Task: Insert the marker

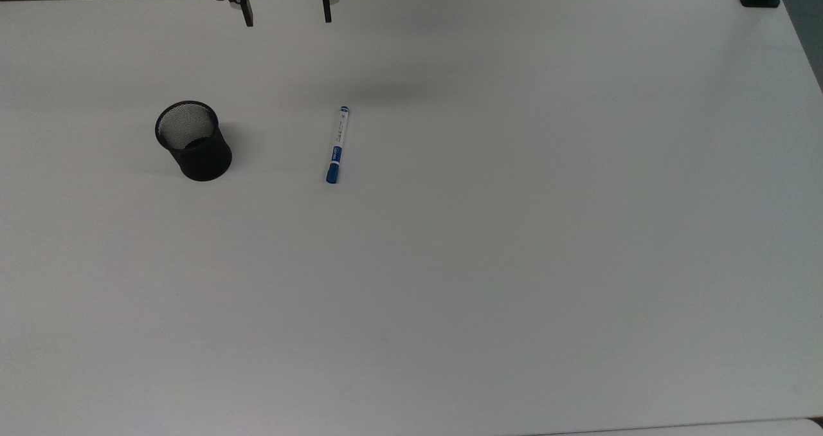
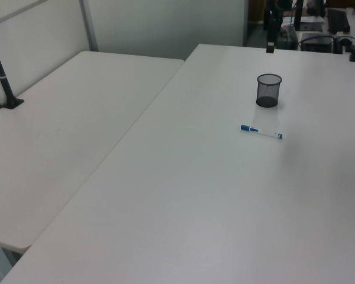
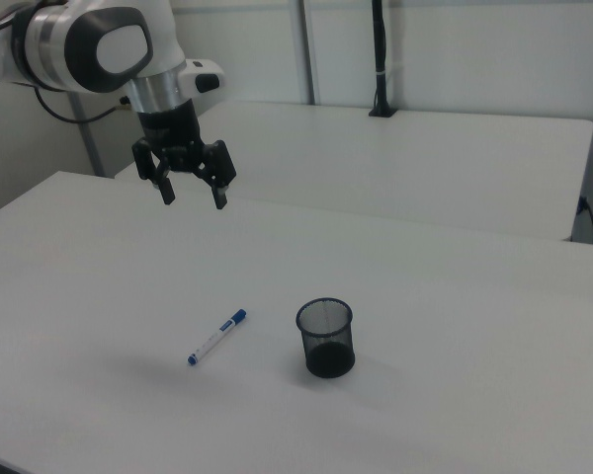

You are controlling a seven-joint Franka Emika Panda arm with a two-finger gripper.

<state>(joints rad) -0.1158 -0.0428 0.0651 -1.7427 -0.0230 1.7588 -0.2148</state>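
One marker and one black mesh cup are counted on the white table; one gripper is seen above.

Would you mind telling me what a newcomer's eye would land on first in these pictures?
Probably the black mesh cup standing upright on the white table, with the marker lying flat to the top view's right of it. The gripper hangs open high above the table, holding nothing.

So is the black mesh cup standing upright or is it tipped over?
Upright. The black mesh cup stands on its base on the white table, round opening upward, apart from the white marker.
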